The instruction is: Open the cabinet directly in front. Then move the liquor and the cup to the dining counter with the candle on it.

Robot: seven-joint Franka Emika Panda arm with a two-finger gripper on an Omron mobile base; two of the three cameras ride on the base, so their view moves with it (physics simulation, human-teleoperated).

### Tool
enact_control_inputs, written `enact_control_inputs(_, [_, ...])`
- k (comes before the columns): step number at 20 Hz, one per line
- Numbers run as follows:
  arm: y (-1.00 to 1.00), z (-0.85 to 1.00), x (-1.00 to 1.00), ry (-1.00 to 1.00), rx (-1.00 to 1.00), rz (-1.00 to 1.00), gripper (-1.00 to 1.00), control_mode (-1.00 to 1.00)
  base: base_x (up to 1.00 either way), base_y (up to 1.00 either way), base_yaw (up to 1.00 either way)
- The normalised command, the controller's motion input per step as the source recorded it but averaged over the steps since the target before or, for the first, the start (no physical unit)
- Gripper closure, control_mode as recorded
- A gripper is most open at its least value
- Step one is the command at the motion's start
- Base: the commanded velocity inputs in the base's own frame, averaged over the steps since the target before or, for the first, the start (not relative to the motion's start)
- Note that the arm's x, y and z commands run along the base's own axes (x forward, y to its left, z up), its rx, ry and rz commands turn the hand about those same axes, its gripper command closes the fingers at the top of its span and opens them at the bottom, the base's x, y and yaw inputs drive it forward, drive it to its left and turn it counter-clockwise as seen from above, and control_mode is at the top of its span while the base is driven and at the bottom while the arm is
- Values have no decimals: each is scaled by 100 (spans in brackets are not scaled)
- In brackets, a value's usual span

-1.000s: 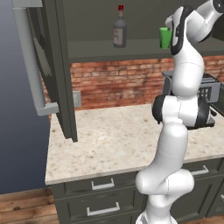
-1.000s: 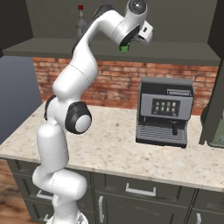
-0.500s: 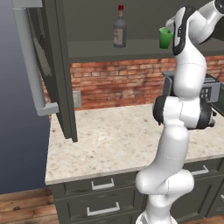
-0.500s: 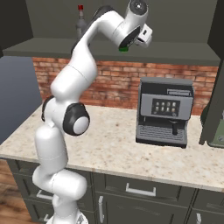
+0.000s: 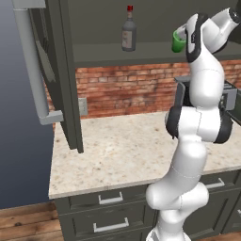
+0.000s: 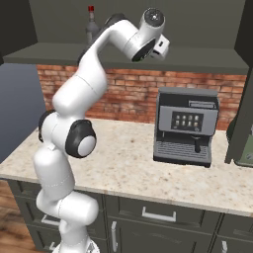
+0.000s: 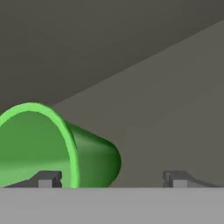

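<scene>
Up on the shelf of the open cabinet [image 5: 141, 54] stand the liquor [image 5: 128, 30] and the green cup [image 5: 178, 41]. From the left base view, the bottle is at about 12 o'clock and the cup at about 1 o'clock, well apart from each other. The white arm reaches up to the shelf, and its hand is right by the cup.

From the hand view, the gripper [image 7: 113, 177] is open, with its two dark fingers [image 7: 47, 178] spread wide. The cup [image 7: 52, 146] looks tipped on its side there, because the hand is turned. It sits at about 8 o'clock, with its rim over the left finger. The fingers do not squeeze it.

Down below, a coffee machine [image 6: 186, 126] stands on the speckled worktop [image 5: 122, 150] against the red brick wall [image 5: 127, 89]. The cabinet door [image 5: 49, 70] hangs open at 9 o'clock.
</scene>
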Motion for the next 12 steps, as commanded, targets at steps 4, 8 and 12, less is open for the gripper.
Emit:
enact_control_inputs(4, [24,-22,50,-6,0,-4,100,-100,0,0,0])
enact_control_inputs(8, [7,-13,43,-4,0,-4,100,-100,0,0,0])
enact_control_inputs(12, [0,-10,9,-6,0,-3,100,-100,0,0,0])
